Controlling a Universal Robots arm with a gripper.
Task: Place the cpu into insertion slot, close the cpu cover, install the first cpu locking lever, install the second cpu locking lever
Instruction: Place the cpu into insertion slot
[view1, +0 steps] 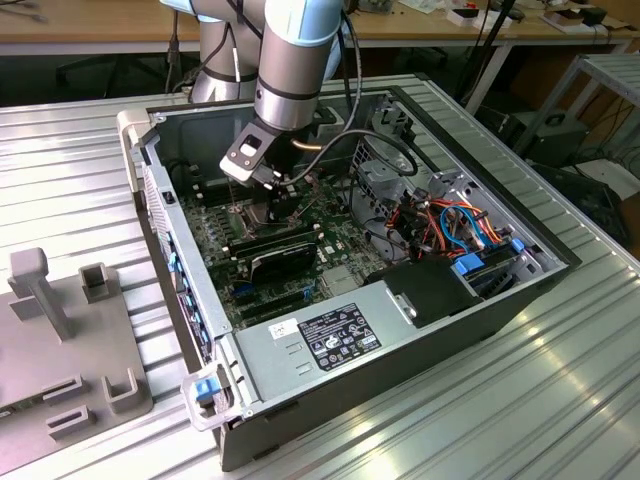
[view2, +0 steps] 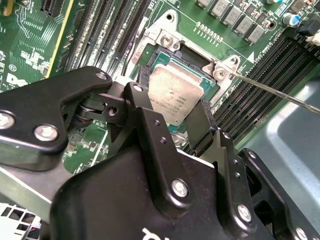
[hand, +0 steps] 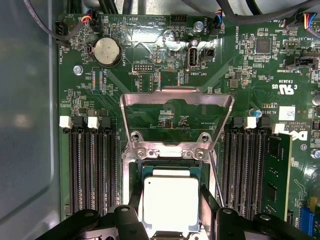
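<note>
Two black fingers (hand: 129, 216) of the gripper (hand: 171, 212) stand narrowly apart, one against each of two opposite edges of the small flat square cpu with its dull silver-grey metal top (view2: 172, 100), and they appear to hold it. The chip lies level inside the insertion slot, the square socket with a silvery metal rim (view2: 167, 40), so the edge grip probably serves to keep it flat and square over the pin field. The cpu cover, a thin silvery frame plate with a large square window (hand: 175, 96), is swung back on its hinge and leaves the socket free from above. A thin steel locking lever (view2: 270, 90) juts out sideways, unhooked, likely for the same reason. Long black memory slots (hand: 90, 170) run on both sides of the socket on the green motherboard (hand: 165, 50). The board sits in an open grey metal computer case (view1: 180, 290) lying on a ribbed aluminium counter (view1: 520, 400), with a grey moulded fixture (view1: 70, 320) at the exterior view's left and wooden workbenches (view1: 100, 20) behind.
</note>
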